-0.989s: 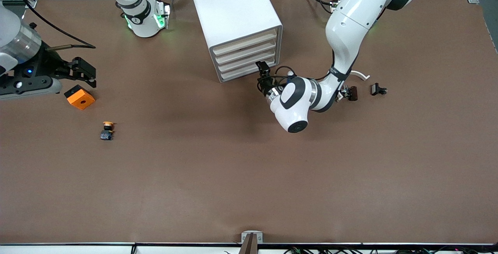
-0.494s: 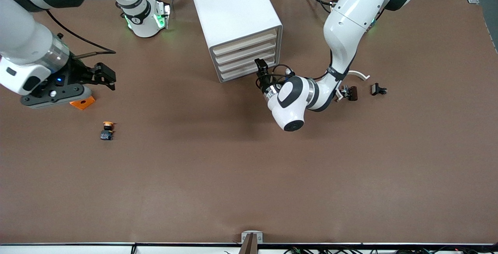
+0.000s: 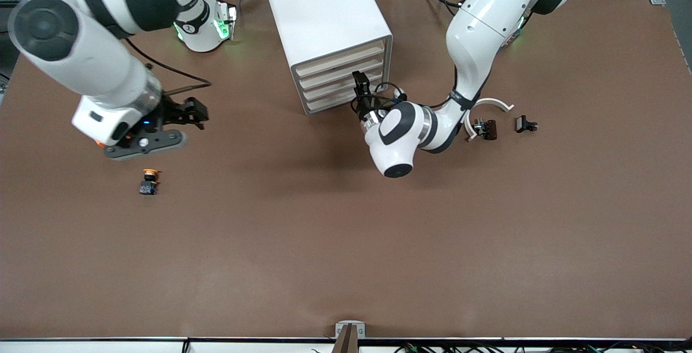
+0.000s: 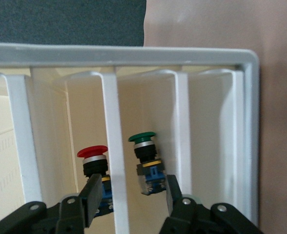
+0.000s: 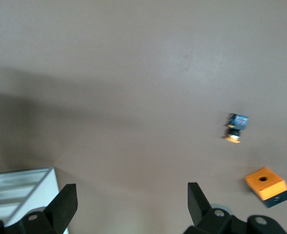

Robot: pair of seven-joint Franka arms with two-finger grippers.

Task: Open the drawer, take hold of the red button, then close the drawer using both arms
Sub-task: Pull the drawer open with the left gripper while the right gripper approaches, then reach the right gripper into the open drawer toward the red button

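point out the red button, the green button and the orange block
red button (image 4: 92, 151), left wrist view, on its red cap
green button (image 4: 142, 137), left wrist view, on its green cap
orange block (image 5: 265, 183), right wrist view, on its top face

The front camera looked down from high above, across the counter (image 3: 346, 245) toward both arm bases, taking in the whole surface. The left wrist camera sat just above the left end effector (image 4: 129, 200), very close to the drawer cabinet (image 4: 133, 53), facing straight into its slots. The right wrist camera looked down from well above the counter past the right end effector (image 5: 129, 204), with the orange-capped button (image 5: 235, 127) and orange block (image 5: 266, 184) far below. Front and right wrist views shared those two objects; front and left wrist views shared the cabinet.
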